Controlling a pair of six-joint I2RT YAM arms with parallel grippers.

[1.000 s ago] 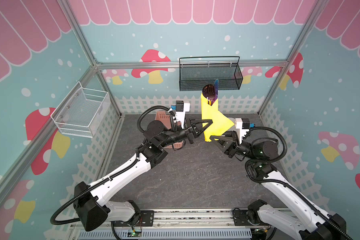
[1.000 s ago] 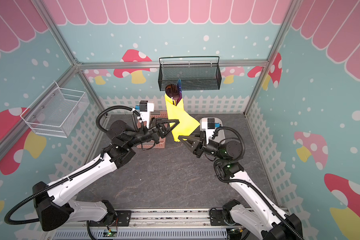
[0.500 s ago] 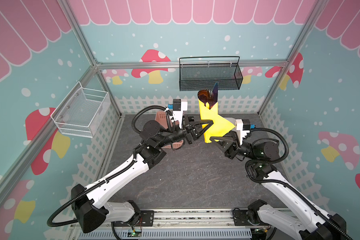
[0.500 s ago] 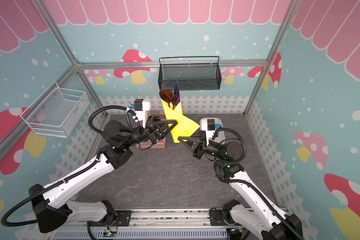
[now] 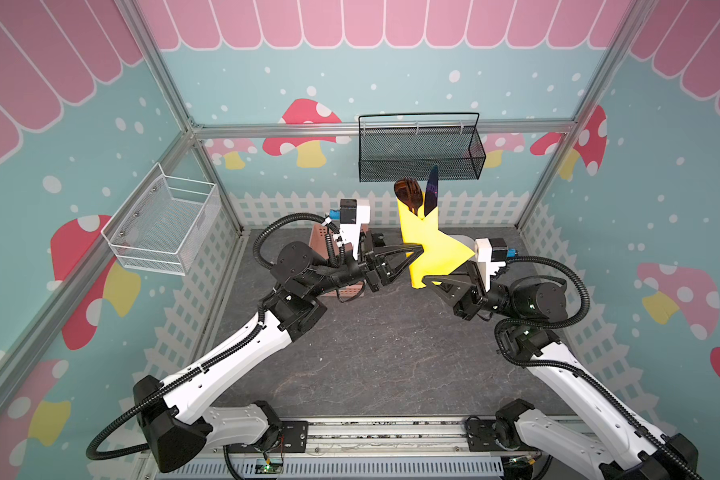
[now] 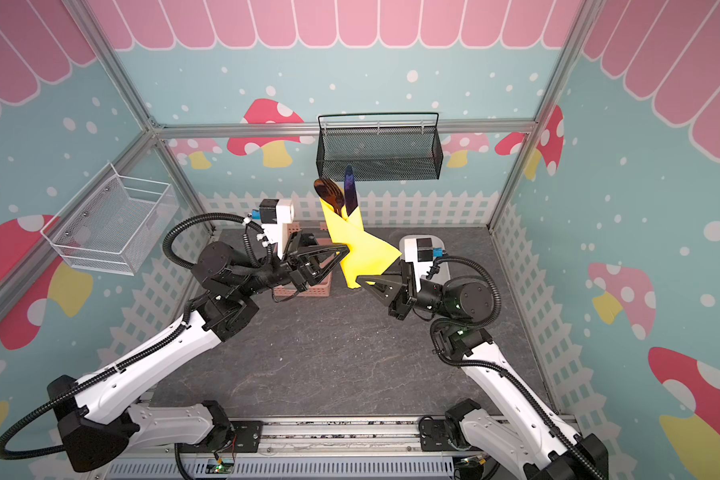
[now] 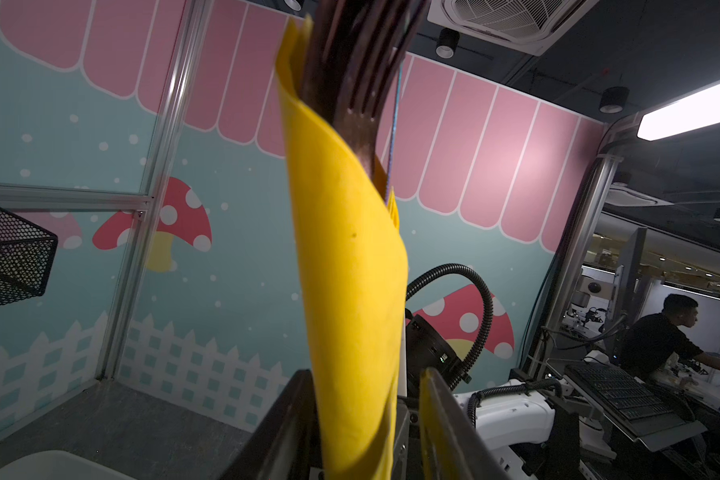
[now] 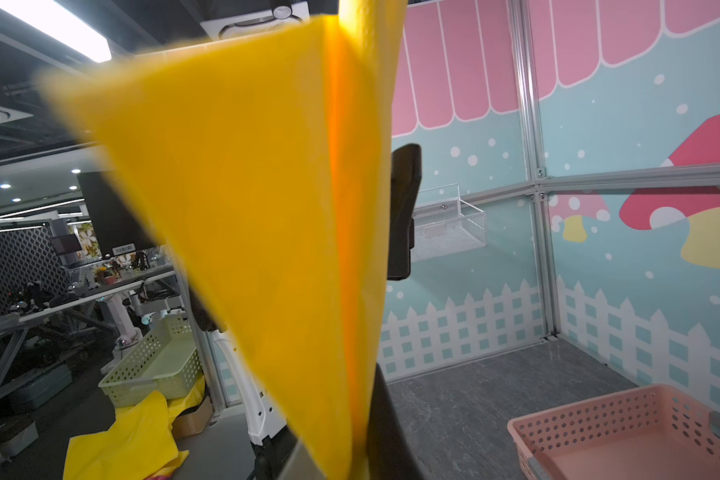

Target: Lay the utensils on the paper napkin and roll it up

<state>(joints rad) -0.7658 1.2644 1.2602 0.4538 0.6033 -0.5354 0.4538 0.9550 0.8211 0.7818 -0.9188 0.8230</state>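
**Napkin roll up in the air between both arms**

Above the table (image 5: 371, 353), my right gripper (image 5: 429, 279) is pinched tight on the low end of the napkin (image 5: 435, 249). The roll stands near upright. My left gripper (image 5: 416, 255) sits at mid-roll, jaws apart, paper between them. The utensils (image 5: 412, 195) poke out the top. A pink basket (image 6: 316, 286) sits behind the left arm, and a black mesh basket (image 5: 420, 158) hangs on the back wall.

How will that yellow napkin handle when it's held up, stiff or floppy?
Probably pliable, not stiff: the paper napkin curls around the utensils, though one corner sticks out unwrapped, so it may spring open. It likely stands only because the utensils stiffen it. With the right gripper pinching just its bottom end, it could lean.
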